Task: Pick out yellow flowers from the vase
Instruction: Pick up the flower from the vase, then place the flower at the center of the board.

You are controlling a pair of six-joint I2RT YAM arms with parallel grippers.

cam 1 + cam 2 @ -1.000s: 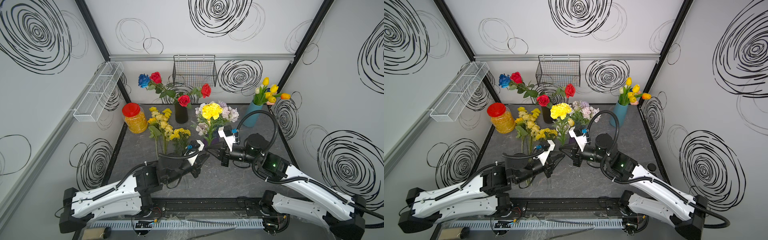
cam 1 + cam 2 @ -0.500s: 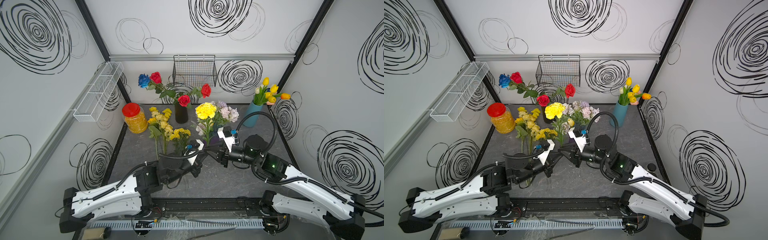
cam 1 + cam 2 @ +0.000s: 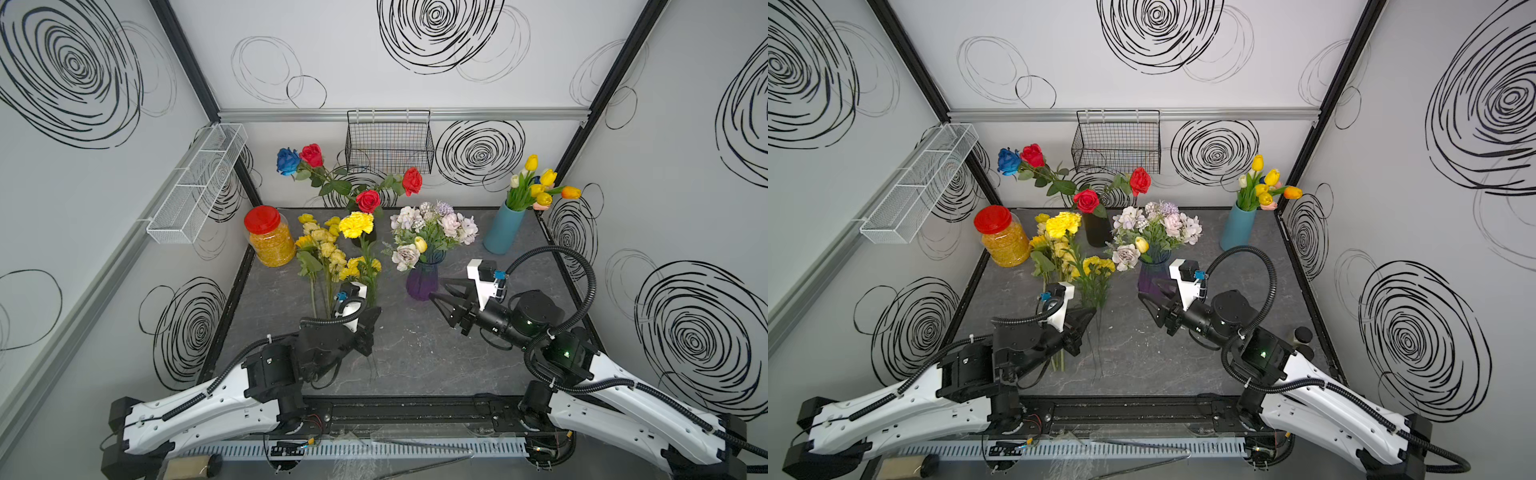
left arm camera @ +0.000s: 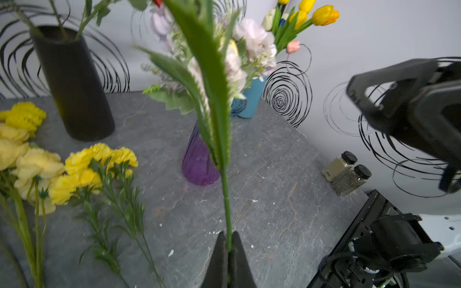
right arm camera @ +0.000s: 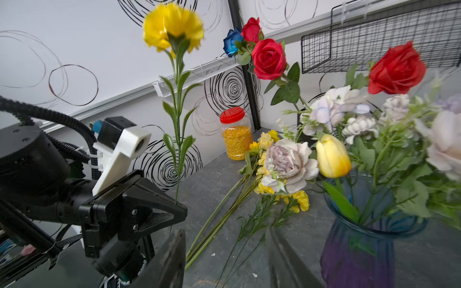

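Slate tabletop (image 3: 415,353) inside swirl-patterned white walls (image 3: 332,95), left tool (image 4: 227,243) pinching yellow carnation (image 3: 356,224) by its stem, right tool (image 3: 437,289) parted, empty.

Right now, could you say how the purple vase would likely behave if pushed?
The purple vase probably tips easily: its bouquet spreads wider than its body. It looks like translucent glass, so likely fragile and smooth to grip.

Loose flowers (image 3: 328,253) left of vase (image 3: 422,283)
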